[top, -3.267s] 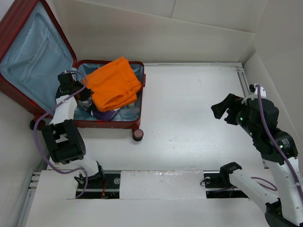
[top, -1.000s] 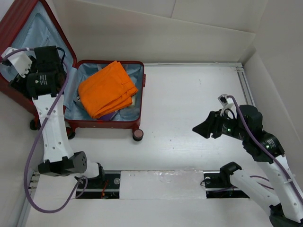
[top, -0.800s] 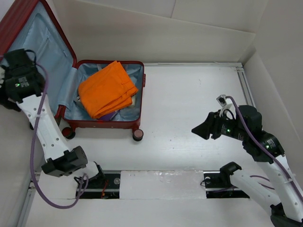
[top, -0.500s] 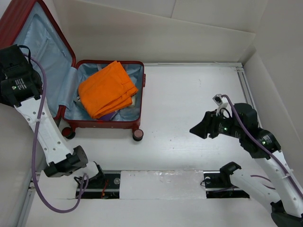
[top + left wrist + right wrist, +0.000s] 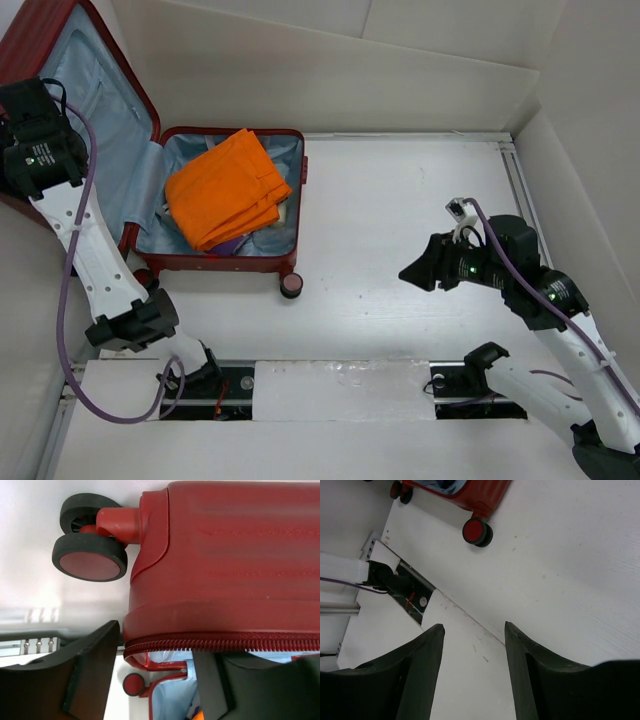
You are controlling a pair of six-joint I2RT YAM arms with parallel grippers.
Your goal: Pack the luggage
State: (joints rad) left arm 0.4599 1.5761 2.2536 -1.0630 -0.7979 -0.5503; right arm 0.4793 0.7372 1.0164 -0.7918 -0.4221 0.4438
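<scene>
White tabletop, walled by pale panels, fills the overhead view. At upper left the luggage lies open: its base is flat on the table and its lid leans back toward the frame's top left corner, pale blue lining showing. An orange garment lies folded in the base, over something purple that peeks out at its lower edge. One red-hubbed wheel sticks out at the base's lower right corner.

At the lid's left edge, the left gripper faces the ribbed red shell from outside. Its jaws are spread, with the zippered rim running across the gap. I cannot tell whether the fingers touch it. A pair of dark wheels shows at that view's upper left.

Well apart, at right centre of the overhead frame, the right gripper hangs over bare table, jaws spread and empty. Its camera looks down on the wheel and on a dark wiring slot in the near ledge.
</scene>
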